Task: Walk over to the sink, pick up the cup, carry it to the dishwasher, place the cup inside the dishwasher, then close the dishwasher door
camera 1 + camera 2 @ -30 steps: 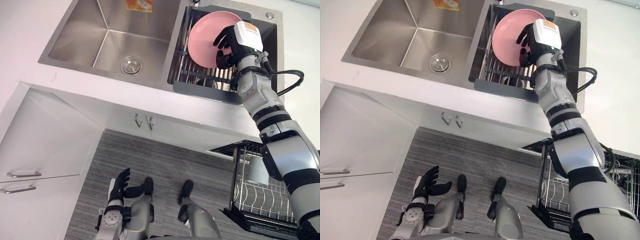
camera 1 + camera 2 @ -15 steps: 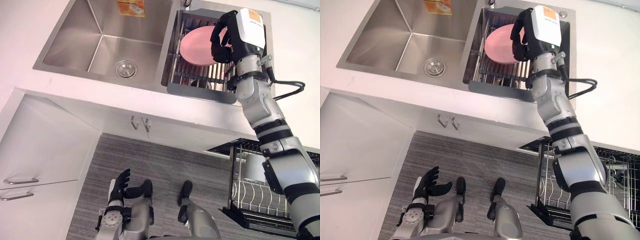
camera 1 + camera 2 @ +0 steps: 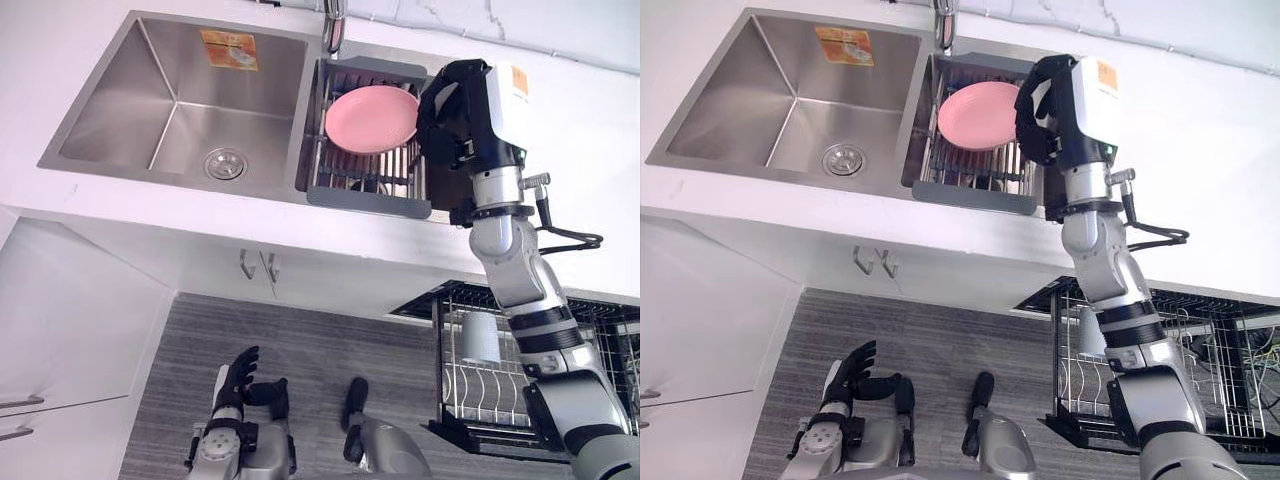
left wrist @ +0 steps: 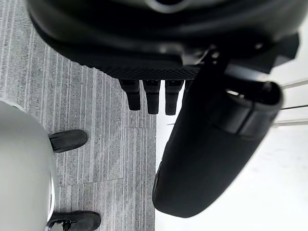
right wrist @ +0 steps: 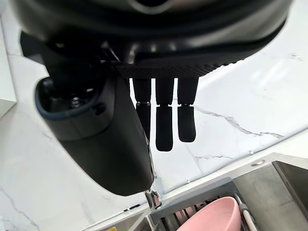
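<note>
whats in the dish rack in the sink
A pink plate lies on the wires of the dish rack. The nearly closed right hand hides the rack's right end, and the plate hides what is under it, so nothing else can be confirmed.

My right arm is silver-grey, ringed with black bands. Its dark right hand carries a white housing with an orange mark at one o'clock; my left hand is equally dark.

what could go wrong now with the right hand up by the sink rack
The nearly closed right hand hangs beside the pink plate in the sink rack; reaching in could knock it or grab the wrong dish. The dishwasher basket is pulled out below the counter, so a turn might bump it.
</note>
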{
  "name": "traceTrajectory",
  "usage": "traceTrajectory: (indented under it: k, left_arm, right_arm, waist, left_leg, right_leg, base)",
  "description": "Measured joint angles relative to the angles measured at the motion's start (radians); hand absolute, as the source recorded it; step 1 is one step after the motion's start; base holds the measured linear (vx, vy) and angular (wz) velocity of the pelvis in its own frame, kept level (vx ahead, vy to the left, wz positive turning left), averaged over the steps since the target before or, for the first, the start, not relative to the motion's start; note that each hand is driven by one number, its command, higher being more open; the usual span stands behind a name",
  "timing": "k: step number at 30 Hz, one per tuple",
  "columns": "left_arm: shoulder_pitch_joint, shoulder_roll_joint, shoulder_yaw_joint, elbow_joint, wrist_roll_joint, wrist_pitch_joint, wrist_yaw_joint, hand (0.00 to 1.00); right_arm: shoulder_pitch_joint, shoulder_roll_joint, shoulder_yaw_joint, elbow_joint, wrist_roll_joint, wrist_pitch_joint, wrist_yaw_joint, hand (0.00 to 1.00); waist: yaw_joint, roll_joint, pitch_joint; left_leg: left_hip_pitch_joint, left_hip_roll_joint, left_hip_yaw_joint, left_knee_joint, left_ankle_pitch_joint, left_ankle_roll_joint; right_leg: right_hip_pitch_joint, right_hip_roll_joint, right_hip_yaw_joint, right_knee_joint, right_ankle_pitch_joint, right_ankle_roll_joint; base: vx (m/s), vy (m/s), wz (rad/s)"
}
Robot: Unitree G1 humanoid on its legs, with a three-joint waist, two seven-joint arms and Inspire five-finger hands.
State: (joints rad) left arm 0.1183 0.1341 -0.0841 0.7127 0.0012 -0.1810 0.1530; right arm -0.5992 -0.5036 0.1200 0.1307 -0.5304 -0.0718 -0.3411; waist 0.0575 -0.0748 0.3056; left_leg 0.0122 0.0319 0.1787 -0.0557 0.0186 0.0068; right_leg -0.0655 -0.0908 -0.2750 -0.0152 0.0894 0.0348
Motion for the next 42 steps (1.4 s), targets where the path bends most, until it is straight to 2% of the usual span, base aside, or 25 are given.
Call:
traceTrajectory:
  k: [11,21,22,31,42]
  left_arm:
    - [0.029,-0.001,-0.003,0.056,0.001,0.003,-0.002,0.90]
    - [0.038,-0.002,-0.006,0.079,0.002,0.004,-0.005,0.90]
    - [0.041,-0.002,-0.006,0.080,0.006,0.004,-0.005,0.90]
    - [0.052,-0.008,-0.031,0.081,0.021,0.004,-0.005,0.90]
    - [0.053,-0.010,-0.031,0.084,0.022,0.004,-0.005,0.90]
  right_arm:
    - [0.153,0.045,-0.012,-0.112,0.000,-0.032,0.000,0.30]
    - [0.230,0.072,-0.040,-0.115,0.034,-0.033,0.010,0.30]
    - [0.242,0.072,-0.040,-0.115,0.036,-0.033,0.013,0.90]
    - [0.260,0.073,-0.036,-0.103,0.036,-0.032,0.019,0.90]
    - [0.288,0.074,-0.036,-0.054,0.036,-0.026,0.029,0.90]
  waist:
    - [-0.018,-0.001,-0.094]
    - [-0.031,0.003,-0.127]
    - [-0.032,0.006,-0.132]
    - [-0.047,0.032,-0.154]
    - [-0.049,0.036,-0.156]
  left_leg:
    - [0.042,-0.002,-0.003,-0.005,0.000,0.000]
    - [0.068,-0.001,-0.002,-0.005,-0.001,-0.005]
    - [0.068,-0.001,-0.002,-0.005,-0.002,-0.006]
    - [0.072,-0.002,-0.001,-0.005,-0.005,-0.011]
    - [0.074,-0.001,0.001,-0.004,-0.007,-0.014]
  right_leg:
    - [0.040,-0.002,-0.001,-0.002,-0.001,0.002]
    - [0.068,-0.004,0.002,-0.008,0.000,0.003]
    - [0.068,-0.004,0.002,-0.011,0.001,0.004]
    - [0.083,0.003,0.002,-0.036,0.011,0.005]
    - [0.086,0.004,0.003,-0.040,0.012,0.005]
  base:
    - [0.00,0.000,0.00]
    - [0.00,0.000,0.00]
    - [0.00,0.000,0.00]
    - [0.00,0.000,0.00]
    - [0.00,0.000,0.00]
